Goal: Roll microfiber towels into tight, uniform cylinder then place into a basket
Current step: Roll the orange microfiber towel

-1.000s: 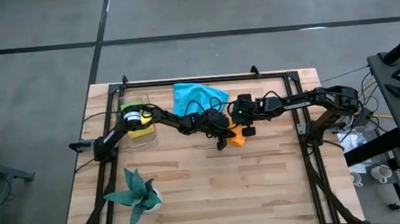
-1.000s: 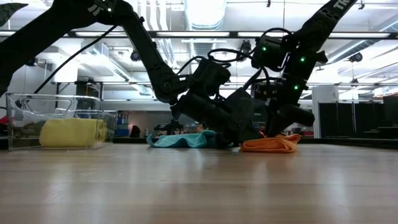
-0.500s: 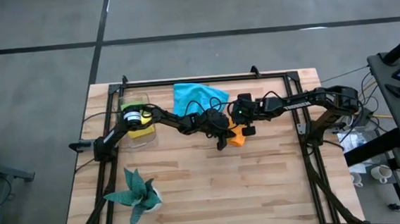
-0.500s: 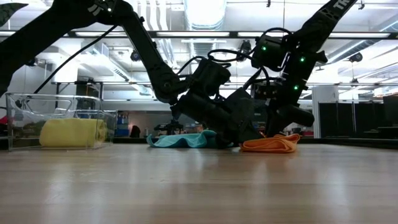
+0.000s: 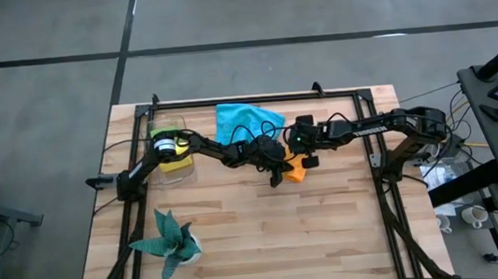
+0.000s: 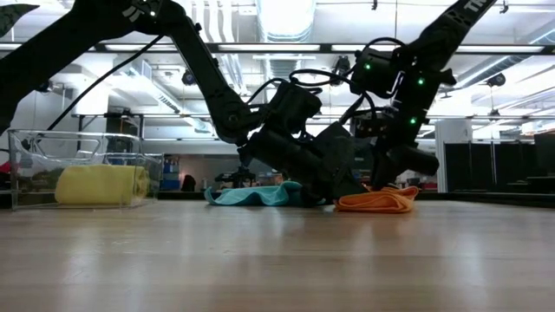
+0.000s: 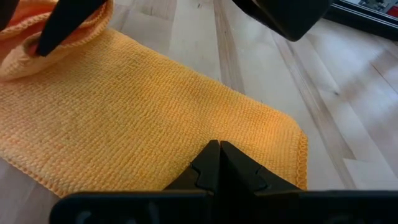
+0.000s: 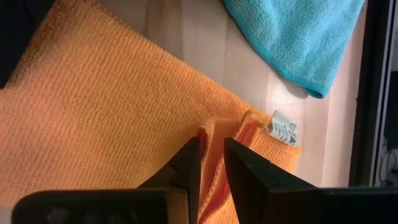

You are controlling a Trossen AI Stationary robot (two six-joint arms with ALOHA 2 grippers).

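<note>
- The orange towel (image 5: pixel 296 172) lies on the wooden table (image 5: pixel 265 244) near its middle, spread mostly flat, with one edge lifted into a small fold.
- The right gripper (image 8: pixel 211 163) sits on that fold; its fingers stand slightly apart with a ridge of orange cloth pinched between them. A small white label (image 8: pixel 284 128) shows on the towel just beside the fold.
- The left gripper (image 7: pixel 219 163) rests on the flat part of the orange towel, near its hemmed edge, with its fingers pressed together and nothing between them.
- In the high view both grippers meet over the orange towel, the left arm reaching in from the left and the right arm from the right.
- The blue towel (image 5: pixel 246 122) lies crumpled, close behind the orange one, towards the table's far edge.
- The basket (image 6: pixel 82 169) stands at the table's left side and holds a rolled yellow towel (image 6: pixel 101 185).
- A dark teal plant (image 5: pixel 166 240) stands at the near left corner, well apart from the towels.
</note>
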